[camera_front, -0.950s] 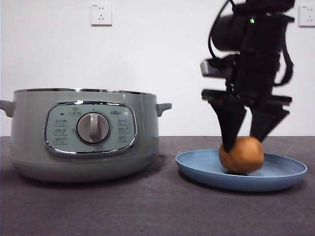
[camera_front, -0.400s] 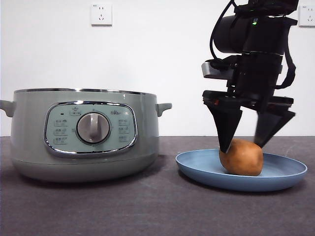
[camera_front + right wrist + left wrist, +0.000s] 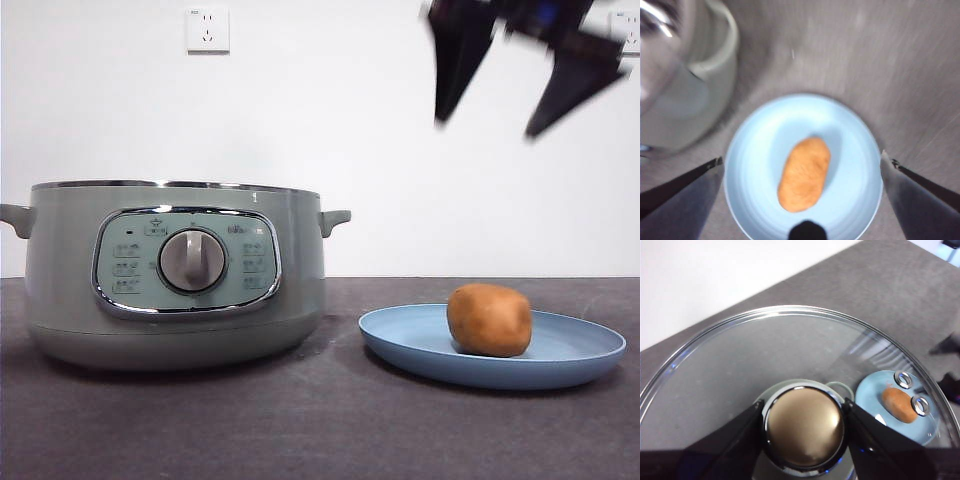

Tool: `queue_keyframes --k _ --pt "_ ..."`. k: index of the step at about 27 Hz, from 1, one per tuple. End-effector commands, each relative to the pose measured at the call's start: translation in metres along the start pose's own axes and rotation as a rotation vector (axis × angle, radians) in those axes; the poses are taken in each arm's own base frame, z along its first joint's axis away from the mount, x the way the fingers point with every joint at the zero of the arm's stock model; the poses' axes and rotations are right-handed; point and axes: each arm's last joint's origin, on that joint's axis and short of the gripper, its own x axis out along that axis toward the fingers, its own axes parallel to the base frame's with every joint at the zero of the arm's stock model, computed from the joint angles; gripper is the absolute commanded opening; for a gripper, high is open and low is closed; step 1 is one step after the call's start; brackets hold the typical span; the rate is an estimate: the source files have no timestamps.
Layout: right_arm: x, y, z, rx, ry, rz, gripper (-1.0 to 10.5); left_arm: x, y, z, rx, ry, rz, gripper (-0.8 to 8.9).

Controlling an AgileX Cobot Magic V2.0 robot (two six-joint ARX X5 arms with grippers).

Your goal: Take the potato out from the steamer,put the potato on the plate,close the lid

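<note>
- While my right gripper (image 3: 522, 75) hangs high above the table at the upper right of the front view, its two black jaws stand wide apart and hold nothing.
- Directly below it, the potato (image 3: 489, 319) lies on the plate (image 3: 400, 340), resting on the plate's floor toward its middle and touching neither jaw.
- From my right wrist camera I look straight down on that orange-brown potato (image 3: 804, 174), lengthwise across the light-blue plate (image 3: 755, 155), with the spread jaws framing the plate from either side and well clear of it.
- On the dark grey table (image 3: 300, 420) the plate sits just beside the steamer (image 3: 175, 275), apart from it by a narrow strip of tabletop.
- I see the sage-green steamer standing upright with its dial panel facing the front camera and its chrome rim uncovered, no lid on it.
- At my left wrist camera, the left gripper (image 3: 804, 427) has its jaws clamped on the knob (image 3: 804, 426), one jaw pressed to each side of it.
- Carried that way, the lid (image 3: 740, 355) fills most of that view, its glass dome and chrome rim held in the air above the table.
- Through the glass I can make out the plate and potato beneath it, and part of the steamer's handle just past the knob.
- Behind everything runs a white wall with a socket (image 3: 207, 29) above the steamer.
</note>
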Motion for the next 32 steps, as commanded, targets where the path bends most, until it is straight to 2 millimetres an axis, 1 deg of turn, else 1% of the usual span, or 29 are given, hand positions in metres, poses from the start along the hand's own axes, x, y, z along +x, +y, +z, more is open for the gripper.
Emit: queue_keyframes --k 1,4,7,10,13,15,17,21,24,26,28,32 --pt "-0.03 0.0 -0.004 0.016 -0.079 0.002 5.3 0.012 0.003 0.006 0.025 -0.05 -0.003 -0.08" --pt "-0.063 0.0 -0.01 0.017 -0.167 0.001 5.3 0.032 0.006 0.004 0.023 -0.049 -0.003 -0.08" --pt "-0.088 -0.001 -0.018 0.02 -0.23 -0.005 5.3 0.056 0.008 -0.005 0.013 -0.007 -0.011 -0.08" --pt "-0.105 -0.004 -0.026 0.03 -0.267 -0.017 5.3 0.084 0.011 -0.019 0.004 0.043 -0.02 -0.08" --pt "-0.114 -0.007 -0.031 0.043 -0.28 -0.031 5.3 0.111 0.013 -0.038 -0.008 0.097 -0.03 -0.08" --pt "-0.115 -0.01 -0.033 0.054 -0.27 -0.049 5.3 0.129 0.013 -0.054 -0.018 0.152 -0.039 -0.08" --pt "-0.114 -0.013 -0.034 0.065 -0.256 -0.084 5.3 0.143 0.014 -0.065 -0.021 0.167 -0.041 -0.08" --pt "-0.114 -0.014 -0.034 0.067 -0.256 -0.086 5.3 0.166 0.014 -0.085 -0.038 0.179 -0.042 -0.08" --pt "-0.114 -0.014 -0.034 0.068 -0.256 -0.086 5.3 0.182 0.014 -0.105 -0.055 0.206 -0.044 -0.08" --pt "-0.114 -0.014 -0.034 0.068 -0.256 -0.086 5.3 0.19 0.016 -0.119 -0.066 0.241 -0.044 -0.08" --pt "-0.114 -0.014 -0.034 0.068 -0.256 -0.086 5.3 0.193 0.017 -0.128 -0.077 0.272 -0.044 -0.08" --pt "-0.114 -0.014 -0.034 0.069 -0.256 -0.098 5.3 0.191 0.017 -0.134 -0.094 0.328 -0.049 -0.08"
